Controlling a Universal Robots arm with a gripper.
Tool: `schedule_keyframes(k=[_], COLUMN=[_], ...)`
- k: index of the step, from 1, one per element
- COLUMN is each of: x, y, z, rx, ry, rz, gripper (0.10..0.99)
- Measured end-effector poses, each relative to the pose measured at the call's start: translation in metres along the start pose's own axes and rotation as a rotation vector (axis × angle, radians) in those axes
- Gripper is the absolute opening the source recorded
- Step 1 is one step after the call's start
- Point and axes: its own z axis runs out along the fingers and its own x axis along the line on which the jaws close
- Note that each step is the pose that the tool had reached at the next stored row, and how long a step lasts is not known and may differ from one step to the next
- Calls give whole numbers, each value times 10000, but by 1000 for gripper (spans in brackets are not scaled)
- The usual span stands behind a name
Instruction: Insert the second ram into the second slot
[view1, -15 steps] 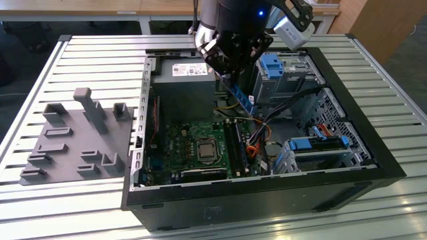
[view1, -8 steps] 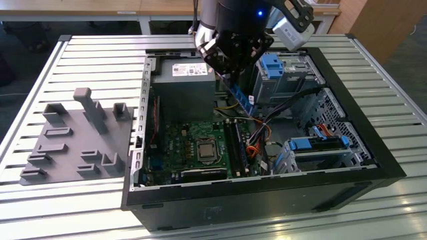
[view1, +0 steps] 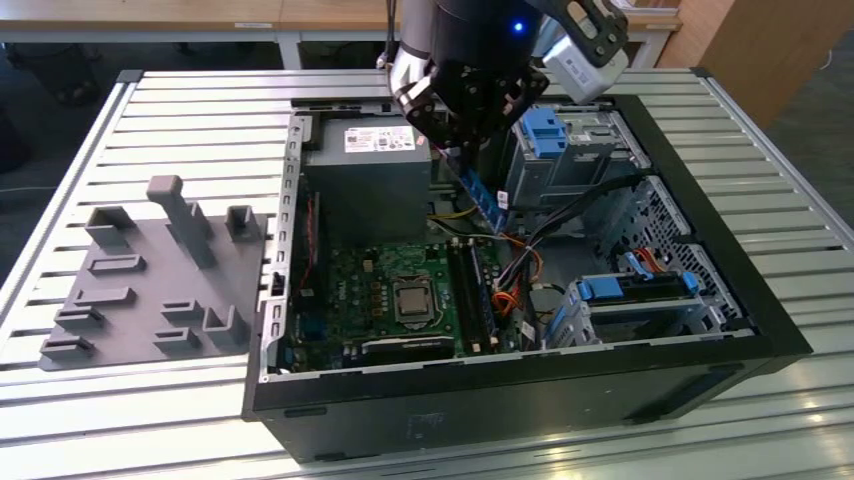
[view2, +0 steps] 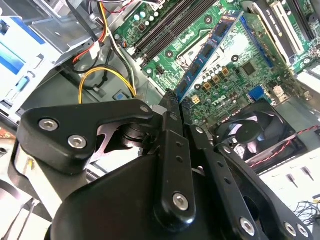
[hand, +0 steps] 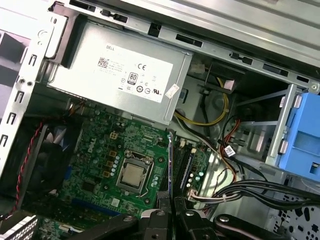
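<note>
Jaws clamped on one second ram (view2: 207, 50) | above one motherboard (hand: 100, 150) | inside one case (view1: 507, 415)

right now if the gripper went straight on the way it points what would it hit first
The second ram clamped in the gripper leads, so it would likely meet the memory slots on the board first; which slot is unclear.

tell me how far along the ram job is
Done: the second ram is picked up, clamped in the end effector above the open computer case. In hand: the stick hangs over the motherboard, near the memory slots. Left: it is not yet seated in a slot. Whether a first stick is already in, I cannot tell.
</note>
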Motion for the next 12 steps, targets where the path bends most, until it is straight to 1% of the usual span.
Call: schedule_keyframes(k=[8, 12], x=[0, 0], y=[0, 0], z=[0, 0], rx=[9, 20], ry=[-15, -26], rz=[426, 781], gripper=[137, 137])
